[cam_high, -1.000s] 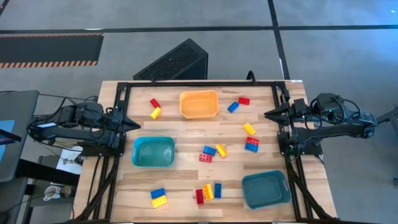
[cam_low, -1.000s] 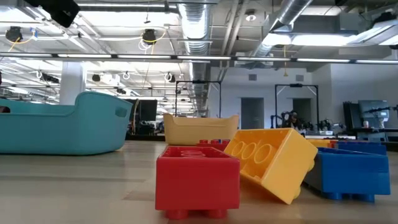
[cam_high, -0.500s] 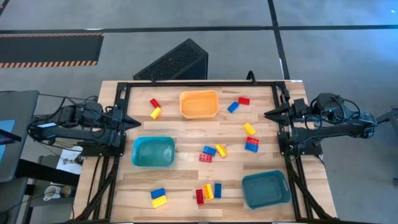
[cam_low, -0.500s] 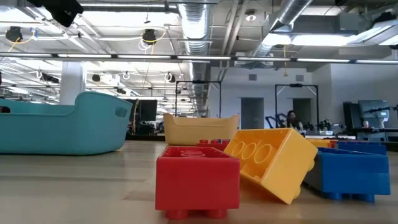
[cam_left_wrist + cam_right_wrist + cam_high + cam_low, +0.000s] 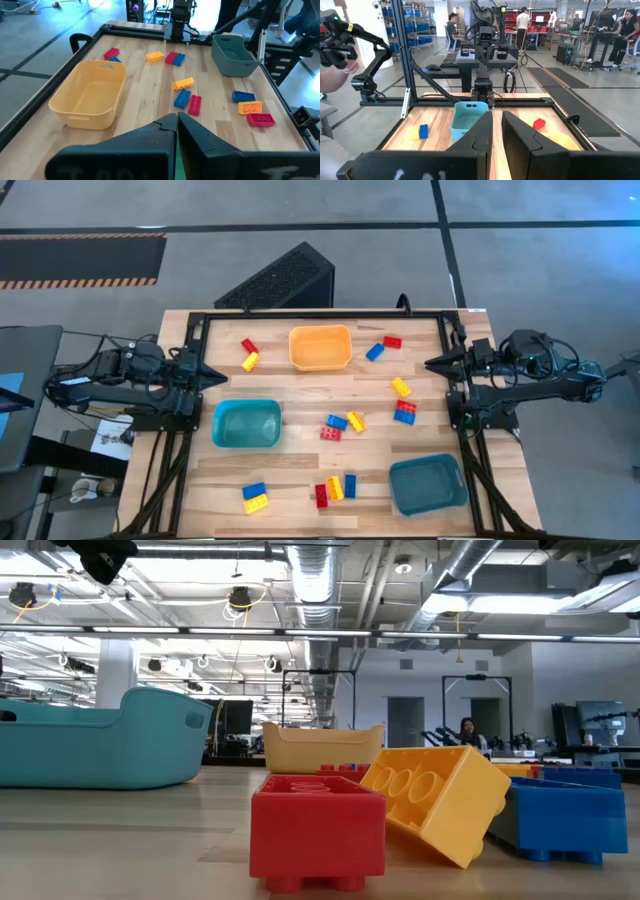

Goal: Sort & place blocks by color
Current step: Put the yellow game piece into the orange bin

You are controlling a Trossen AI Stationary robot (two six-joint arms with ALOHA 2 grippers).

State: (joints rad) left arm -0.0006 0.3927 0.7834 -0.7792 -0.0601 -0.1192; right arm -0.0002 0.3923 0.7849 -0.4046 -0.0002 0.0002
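Several small red, yellow and blue blocks lie scattered on the wooden table: a red and yellow pair (image 5: 250, 354) at the far left, a blue and a red (image 5: 383, 346) at the far right, a cluster (image 5: 343, 425) in the middle, and more (image 5: 335, 490) along the near edge. Up close in the low view are a red block (image 5: 317, 830), a tilted yellow one (image 5: 435, 800) and a blue one (image 5: 565, 820). My left gripper (image 5: 222, 378) hangs shut above the table's left edge. My right gripper (image 5: 428, 364) hovers at the right edge, with a narrow empty gap between its fingers (image 5: 485, 125).
An orange bin (image 5: 320, 347) stands at the far middle, a teal bin (image 5: 246, 424) at the left and a grey-teal bin (image 5: 428, 484) at the near right. A black frame (image 5: 320, 314) rims the table. People and a hand (image 5: 335, 75) show in the room beyond.
My left gripper has rolled a little about its own pointing line without leaving its place; in the low view its dark outline at the top left has changed shape. The blocks and bins lie as before.
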